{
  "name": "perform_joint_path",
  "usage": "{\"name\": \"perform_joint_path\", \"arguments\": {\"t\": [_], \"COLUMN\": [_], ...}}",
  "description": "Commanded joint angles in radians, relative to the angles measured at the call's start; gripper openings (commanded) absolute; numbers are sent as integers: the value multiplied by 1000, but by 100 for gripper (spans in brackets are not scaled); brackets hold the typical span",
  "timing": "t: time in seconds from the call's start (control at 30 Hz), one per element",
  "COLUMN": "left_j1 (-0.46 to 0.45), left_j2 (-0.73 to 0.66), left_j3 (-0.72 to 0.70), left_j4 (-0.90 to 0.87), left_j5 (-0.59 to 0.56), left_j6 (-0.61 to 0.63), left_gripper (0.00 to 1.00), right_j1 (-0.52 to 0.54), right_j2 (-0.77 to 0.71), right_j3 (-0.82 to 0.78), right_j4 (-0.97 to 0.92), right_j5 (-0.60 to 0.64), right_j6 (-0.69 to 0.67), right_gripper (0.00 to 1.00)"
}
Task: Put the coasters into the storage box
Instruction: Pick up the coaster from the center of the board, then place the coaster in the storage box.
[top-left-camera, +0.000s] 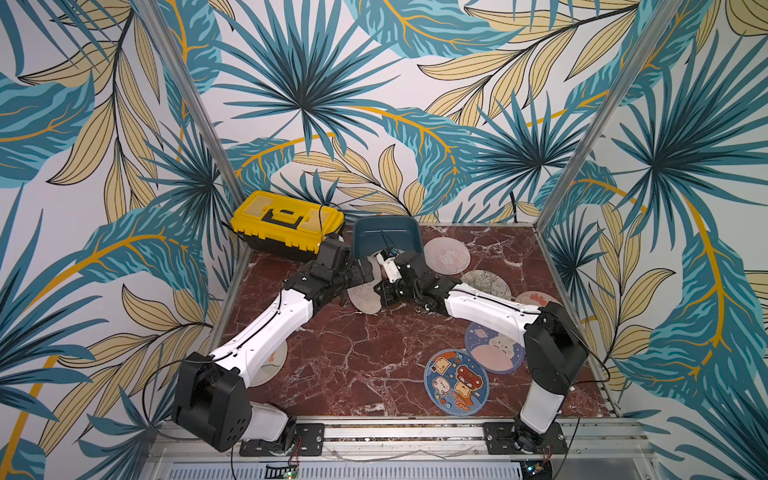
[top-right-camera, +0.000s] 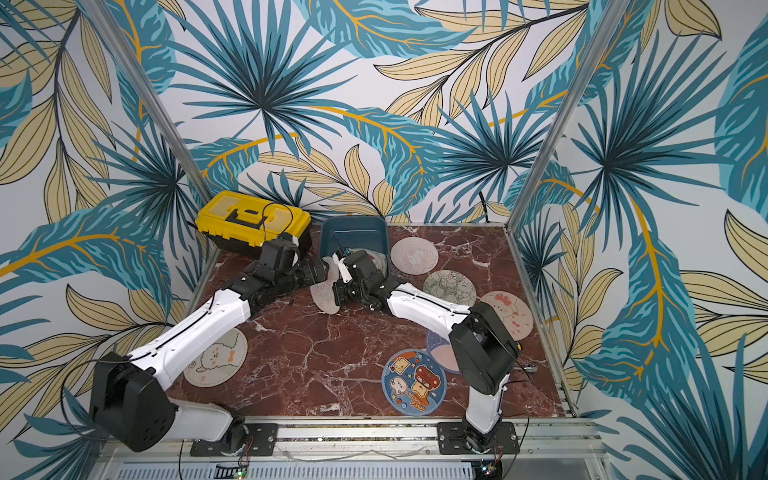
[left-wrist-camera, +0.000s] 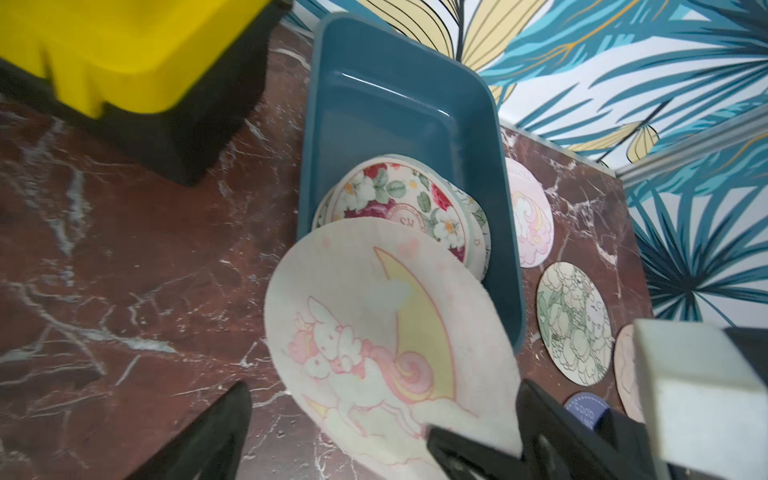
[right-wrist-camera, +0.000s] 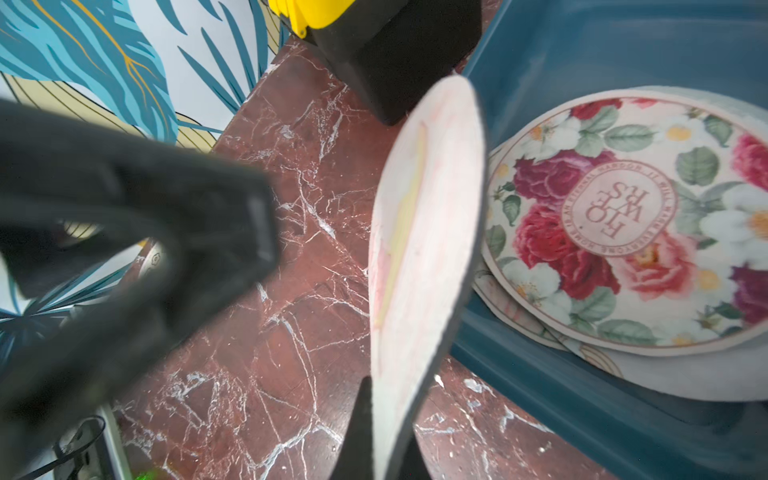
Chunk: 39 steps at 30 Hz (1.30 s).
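The scene is being lit brightly and evenly from above; only soft shadows are being cast on the tabletop (top-left-camera: 365, 365). Glare is being thrown inside the storage box (left-wrist-camera: 395, 95). The toolbox (left-wrist-camera: 124, 54) is being smeared by blur (likewise the pale coaster (right-wrist-camera: 424, 249), near the lens). Frame posts (top-left-camera: 187, 104) are being splayed outward in both top views.

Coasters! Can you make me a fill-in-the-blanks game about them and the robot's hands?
The right gripper pinches the moon coaster, which also shows a ____.
The top coaster in the storage box is printed with ____.
The toolbox has a ____ lid.
The left gripper is not shut but ____.
Missing words: unicorn, flowers, yellow, open.
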<state>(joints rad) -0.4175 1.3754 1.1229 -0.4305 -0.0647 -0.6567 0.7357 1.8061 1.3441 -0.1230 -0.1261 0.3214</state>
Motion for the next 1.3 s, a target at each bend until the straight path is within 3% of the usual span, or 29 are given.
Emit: {"name": "perform_joint_path", "arguments": {"t": [0.0,0.23,0.57,0.93,1.27], "left_j1": [16,36,47,55,71], "left_j2": [-73,-196,-228,-238,-202], "left_j3": [-58,-144,-199,-264,-268], "left_j4": [18,19,23,41,50], "left_j5": [-121,-234,-204,-211,-197], "left_j6": [30,61,68,64,62], "left_gripper": [100,99,100,99,99], "right_j1": [1,1,-2,-29,-96], "right_j2": [-57,-56,20,198,314], "right_j3": [45,117,249,410,467], "right_j4": [-33,-85,-131,-105,-52], "right_j5": [70,192,296,245,116], "right_j6": [-36,-85,-158,-156,-94], "right_gripper": [0,0,0,0,0]}}
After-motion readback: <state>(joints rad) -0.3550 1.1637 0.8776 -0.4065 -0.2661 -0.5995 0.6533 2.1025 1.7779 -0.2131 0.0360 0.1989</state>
